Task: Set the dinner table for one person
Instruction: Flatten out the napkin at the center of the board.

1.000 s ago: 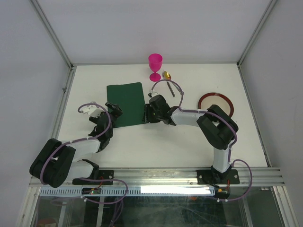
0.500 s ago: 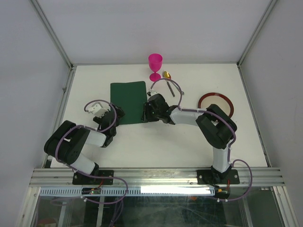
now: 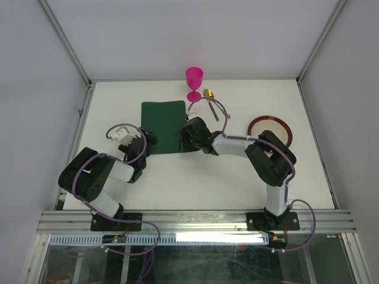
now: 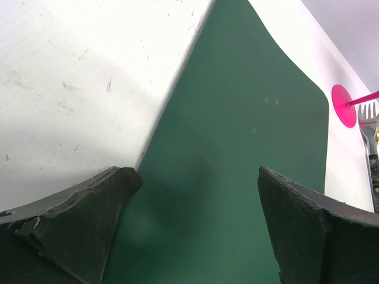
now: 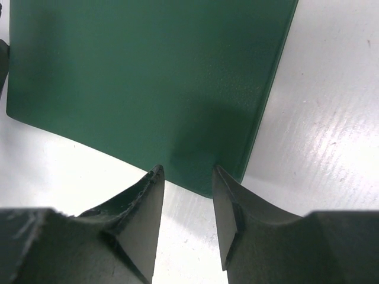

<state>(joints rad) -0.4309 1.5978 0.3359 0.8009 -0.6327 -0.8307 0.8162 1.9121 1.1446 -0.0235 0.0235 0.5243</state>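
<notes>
The white dinner table carries a dark green placemat left of centre. My left gripper is down at the mat's near left corner with its jaws wide open and nothing between them. My right gripper is at the mat's near right corner. In the right wrist view its tips stand a narrow gap apart on the near edge of the placemat, with green mat and bare table in the gap.
A pink goblet stands at the far edge, its base just past the mat. A gold spoon and a fork lie beside it. A red-rimmed plate sits at the right. Aluminium rails edge the table.
The placemat has slid right and turned squarer to the table, the right gripper staying at its corner. The left arm has folded its elbow up and back. The right jaws narrowed slightly.
</notes>
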